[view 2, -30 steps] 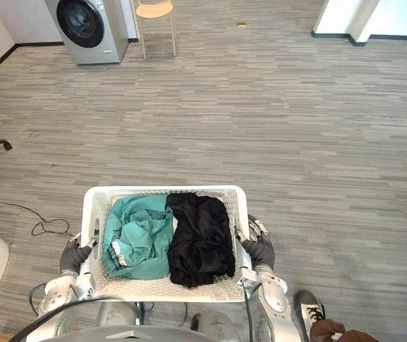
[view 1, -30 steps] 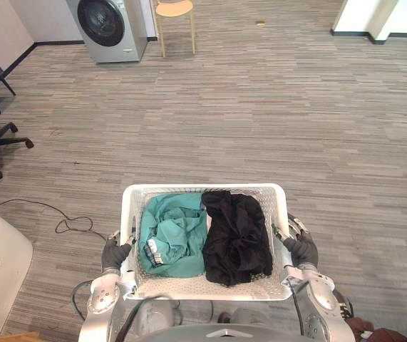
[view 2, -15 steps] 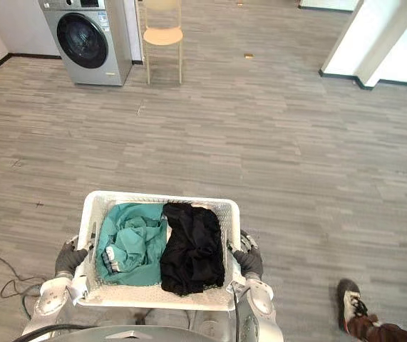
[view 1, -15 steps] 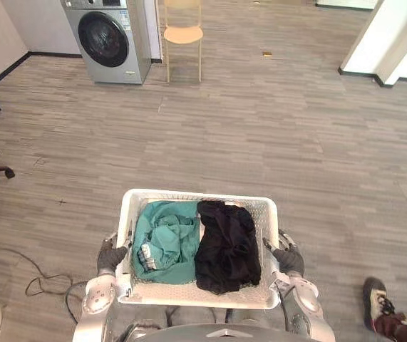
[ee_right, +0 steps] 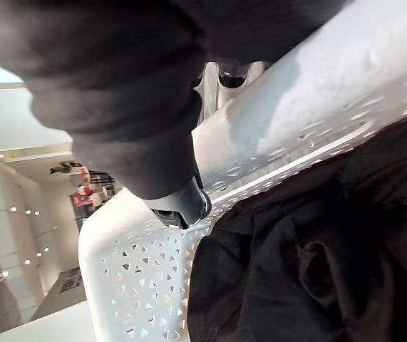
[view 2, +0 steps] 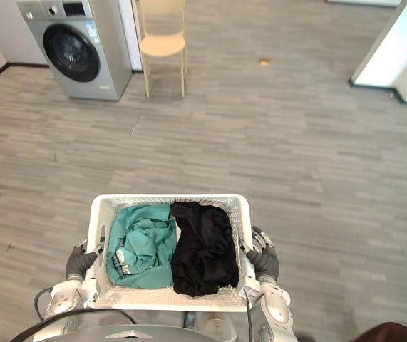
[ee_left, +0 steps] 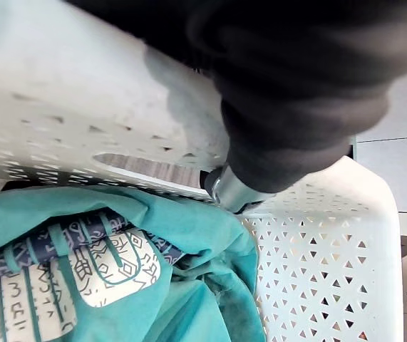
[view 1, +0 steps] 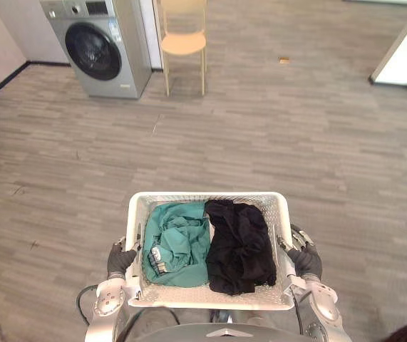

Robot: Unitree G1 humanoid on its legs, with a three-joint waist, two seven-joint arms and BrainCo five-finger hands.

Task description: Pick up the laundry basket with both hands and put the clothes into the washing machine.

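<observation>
In the basket point(view 1: 210, 198) clamped by left hand point(view 1: 121, 260) and right hand point(view 1: 307, 261) lie teal and black clothes point(view 1: 182, 246).

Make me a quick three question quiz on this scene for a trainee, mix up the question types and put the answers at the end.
1. True or false: the black garment lies in the robot's left half of the laundry basket.
2. What stands right beside the washing machine? A) a chair B) a ladder C) a bin
3. Which hand holds the basket's side next to the teal garment?

Key:
1. False; it lies in the right half.
2. A
3. The left hand.
</observation>
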